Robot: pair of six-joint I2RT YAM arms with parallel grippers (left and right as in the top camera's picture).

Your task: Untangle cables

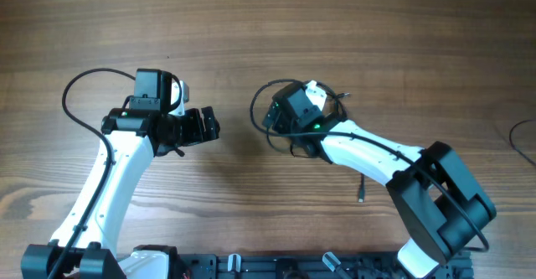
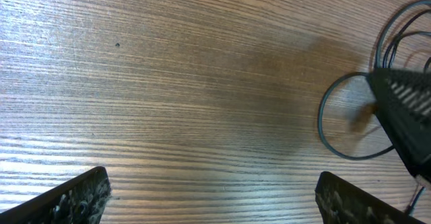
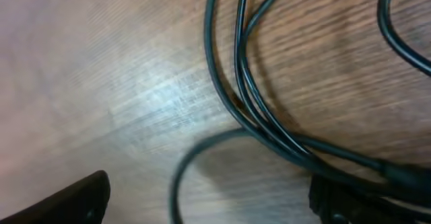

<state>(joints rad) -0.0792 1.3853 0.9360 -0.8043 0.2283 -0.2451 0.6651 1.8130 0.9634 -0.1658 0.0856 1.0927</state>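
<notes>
**A:** How far along is the untangling?

**B:** Barely begun, I'd judge. Most of the cables lie in one bunch a little right of the middle of the table, about midway between its near and far edges. In the right wrist view several strands run pressed together and cross one another, and a separate loop curls beneath them.

**A:** Is anything free of the bunch?

**B:** One loop bulges out towards the left arm. A thin end with a small plug tip trails towards the near edge beside the right arm, another piece lies apart at the table's right edge, and the rest is knotted up.

**A:** And the pincers?

**B:** The right gripper sits directly over the bunch with its jaws wide apart and nothing clamped between them. One finger is close by the strands, but I cannot tell whether it touches. The left gripper is also spread wide over bare wood, well apart from the loop, holding nothing.

**A:** So what remains?

**B:** Nearly everything: picking out a strand, pulling it clear, and laying each cable apart.
</notes>
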